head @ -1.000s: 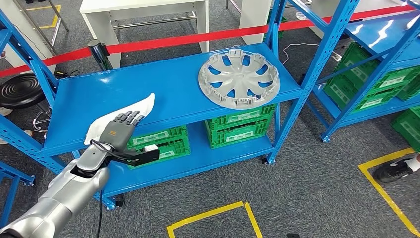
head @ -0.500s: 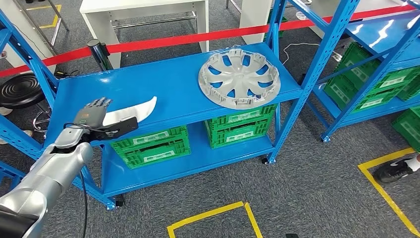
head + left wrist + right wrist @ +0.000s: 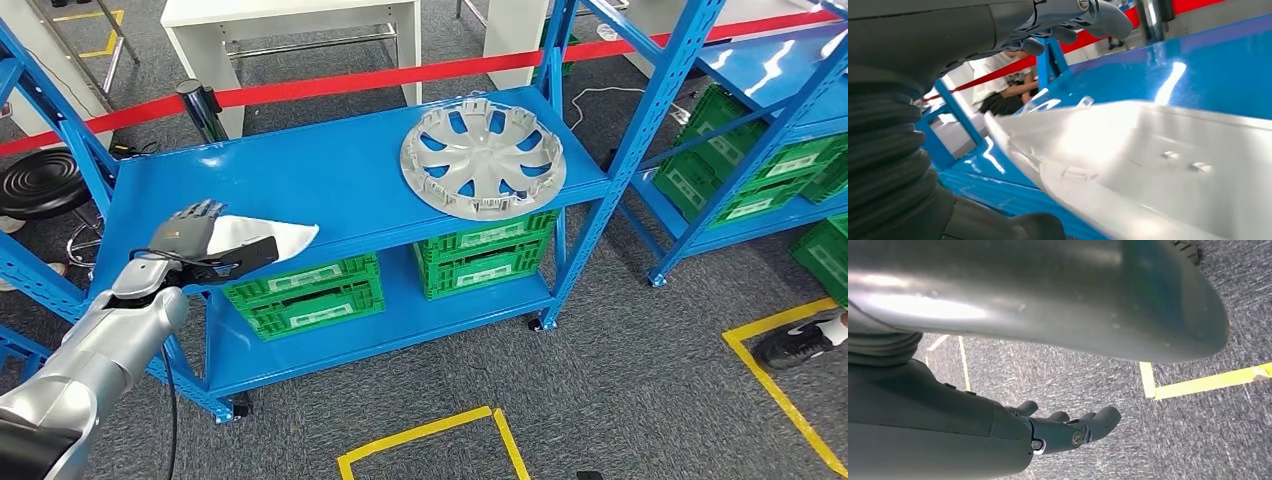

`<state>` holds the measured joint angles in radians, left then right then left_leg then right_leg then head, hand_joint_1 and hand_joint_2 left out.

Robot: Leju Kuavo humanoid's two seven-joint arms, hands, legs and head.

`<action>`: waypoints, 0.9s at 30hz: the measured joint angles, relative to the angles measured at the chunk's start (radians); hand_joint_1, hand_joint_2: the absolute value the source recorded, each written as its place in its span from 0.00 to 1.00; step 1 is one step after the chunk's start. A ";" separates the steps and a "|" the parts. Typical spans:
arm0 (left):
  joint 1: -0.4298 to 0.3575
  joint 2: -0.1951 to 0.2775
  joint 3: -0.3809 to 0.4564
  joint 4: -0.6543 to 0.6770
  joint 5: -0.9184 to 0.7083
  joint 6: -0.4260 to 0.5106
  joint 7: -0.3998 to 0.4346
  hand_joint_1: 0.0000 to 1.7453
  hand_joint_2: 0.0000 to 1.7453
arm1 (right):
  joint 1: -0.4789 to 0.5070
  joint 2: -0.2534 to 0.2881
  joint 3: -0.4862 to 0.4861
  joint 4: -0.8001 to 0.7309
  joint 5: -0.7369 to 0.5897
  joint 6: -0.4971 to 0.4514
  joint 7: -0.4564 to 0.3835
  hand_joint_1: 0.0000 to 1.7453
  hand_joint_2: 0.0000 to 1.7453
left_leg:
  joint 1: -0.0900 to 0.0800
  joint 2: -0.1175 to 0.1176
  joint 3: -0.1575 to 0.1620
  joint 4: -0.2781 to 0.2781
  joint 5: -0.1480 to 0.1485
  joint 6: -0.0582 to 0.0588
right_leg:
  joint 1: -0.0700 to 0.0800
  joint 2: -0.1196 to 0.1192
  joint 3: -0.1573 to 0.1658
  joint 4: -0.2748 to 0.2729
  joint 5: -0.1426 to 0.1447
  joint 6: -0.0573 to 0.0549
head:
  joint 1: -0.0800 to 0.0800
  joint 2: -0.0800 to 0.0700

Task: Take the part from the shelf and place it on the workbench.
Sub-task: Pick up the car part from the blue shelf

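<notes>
My left arm reaches up to the shelf's front left edge, my left hand palm down, fingers over one white part, thumb below it, not yet gripping its near end. The part's tip lies inside the front edge. One hubcap lies at the shelf's right end. My right hand hangs over the carpet, fingers loosely apart, holding nothing.

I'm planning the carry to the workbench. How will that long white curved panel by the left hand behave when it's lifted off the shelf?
The long white curved plastic panel looks thin and moulded, so probably light. Its glossy surface may be slippery. The left hand is about to hold one end, with the rest lying along the blue shelf edge, so it may sag or swing.
</notes>
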<state>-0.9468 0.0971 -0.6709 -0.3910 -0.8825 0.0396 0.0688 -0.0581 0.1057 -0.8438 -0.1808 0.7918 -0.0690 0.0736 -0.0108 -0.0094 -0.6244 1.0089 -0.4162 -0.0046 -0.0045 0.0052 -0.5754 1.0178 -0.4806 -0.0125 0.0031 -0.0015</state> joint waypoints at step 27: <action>0.010 0.000 0.015 0.051 -0.072 -0.044 -0.040 1.00 1.00 | 0.000 0.000 -0.001 0.000 0.019 0.008 -0.014 0.00 0.00 | 0.000 0.000 0.000 0.000 0.000 0.000 | 0.000 0.000 0.000 0.000 0.000 0.000 | 0.000 0.000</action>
<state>-0.9368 0.0967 -0.6558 -0.3397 -0.9540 -0.0045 0.0288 -0.0582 0.1061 -0.8451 -0.1808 0.8110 -0.0614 0.0592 -0.0108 -0.0095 -0.6242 1.0089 -0.4162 -0.0046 -0.0045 0.0053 -0.5752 1.0178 -0.4807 -0.0124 0.0031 -0.0015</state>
